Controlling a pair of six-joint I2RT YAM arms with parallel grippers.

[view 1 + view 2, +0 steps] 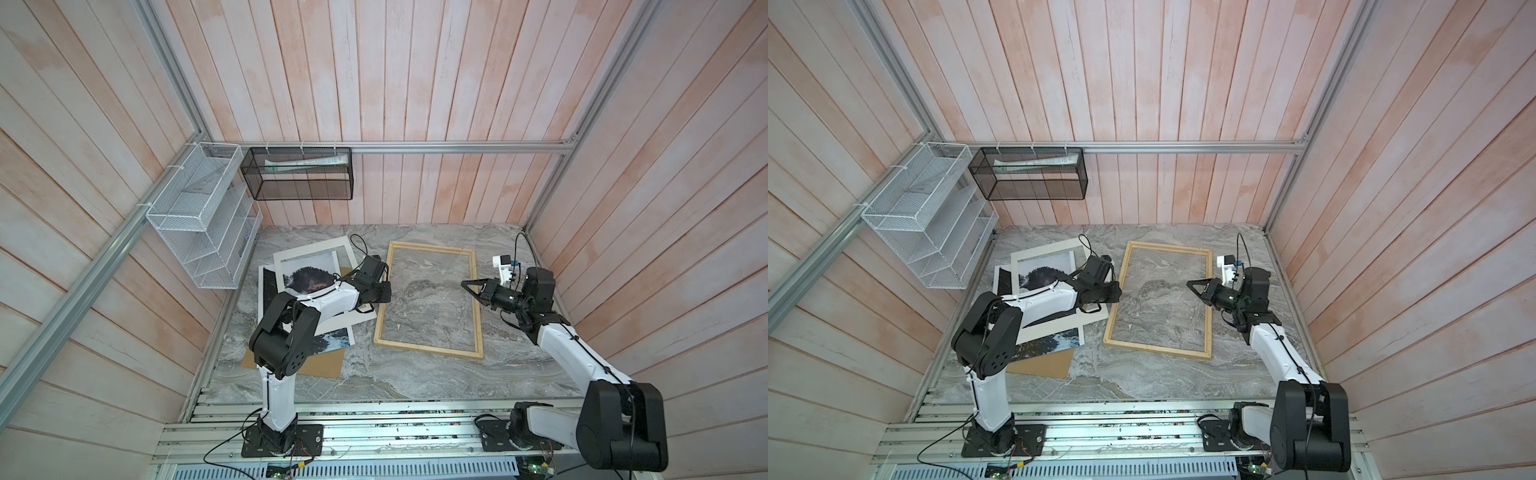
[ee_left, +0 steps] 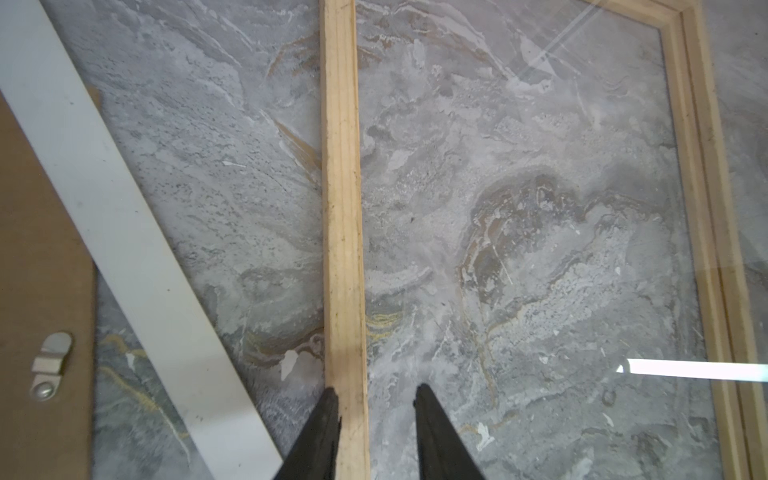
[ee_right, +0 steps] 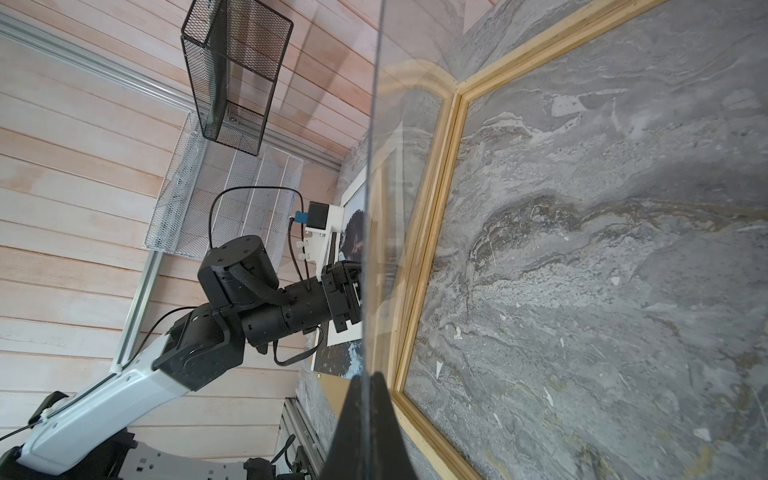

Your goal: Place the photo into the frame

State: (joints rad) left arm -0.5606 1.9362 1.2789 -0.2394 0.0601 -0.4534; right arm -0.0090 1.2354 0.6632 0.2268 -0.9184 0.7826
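two grippers work at the frame (image 1: pixel 428 351), which lies flat on the marble table (image 1: pixel 415 382), right of centre in both top views, the marble showing through its opening. the left gripper (image 2: pixel 376 397) points down at the frame's left long rail. in the left wrist view its fingers (image 2: pixel 328 419) are spread astride that rail, one touching the rail's outer side and its mate standing clear on the inner side, so nothing is pinched. the right gripper (image 1: pixel 464 283) reaches in over the right long rail. in the right wrist view its fingers (image 3: pixel 349 436) are pressed together on the edge of a clear pane (image 3: pixel 388 174). the pane is raised off the frame on that side, its thin edge running away from the fingertips and reflections lying on its face. the photo (image 1: pixel 309 272) lies flat on the left of the table, outside the frame, under a white mat (image 1: pixel 309 248) set askew on it. the dark hill shows through the mat's cut-out and a corner with white water pokes out at the near side. under both lies a brown board (image 1: pixel 316 365), its near corner bare, and a small metal clip (image 2: pixel 50 365) sits on it in the left wrist view. the mat's right corner comes just beside the frame's left rail, and whether they touch i cannot tell. a white wire rack (image 1: pixel 199 216) and a black mesh basket (image 1: pixel 299 178) hang on the walls behind.
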